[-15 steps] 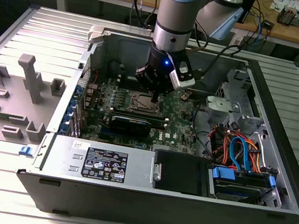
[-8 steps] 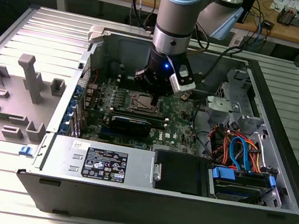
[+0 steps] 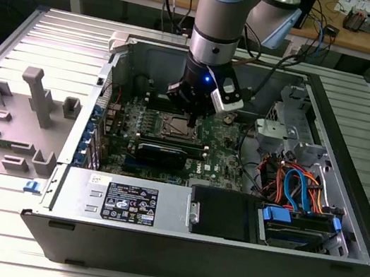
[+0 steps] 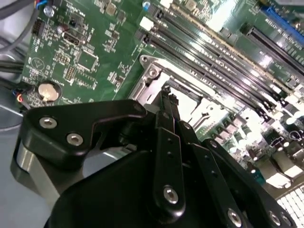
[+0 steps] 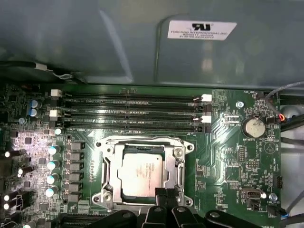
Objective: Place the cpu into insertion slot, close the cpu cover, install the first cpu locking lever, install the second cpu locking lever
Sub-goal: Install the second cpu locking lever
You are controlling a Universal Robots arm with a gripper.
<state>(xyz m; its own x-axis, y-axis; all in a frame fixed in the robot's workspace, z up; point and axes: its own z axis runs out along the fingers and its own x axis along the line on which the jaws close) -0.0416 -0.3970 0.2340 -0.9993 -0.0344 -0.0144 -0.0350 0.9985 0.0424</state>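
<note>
The cpu (image 5: 142, 173), a silver-grey square, lies flat in the insertion slot (image 5: 110, 191) on the green motherboard (image 5: 223, 156). The silvery cpu cover (image 5: 178, 164) lies down around the chip's edges. My gripper (image 5: 162, 193) hangs at one edge of the slot's frame, its two thin black fingers pressed together, shut, with nothing seen between them. In the second wrist view the fingertips (image 4: 165, 91) sit just over the slot's metal frame (image 4: 151, 72). In the exterior view the gripper (image 3: 192, 120) stands right above the slot (image 3: 177, 132) inside the open computer case.
Black memory slots (image 5: 128, 114) run beside the slot. A coin battery (image 5: 252, 127) sits on the board. A long black card (image 3: 161, 153), a bundle of orange and blue cables (image 3: 298, 187) and a drive cage (image 3: 298, 227) fill the case. Grey fixtures (image 3: 35, 94) stand at the exterior view's left.
</note>
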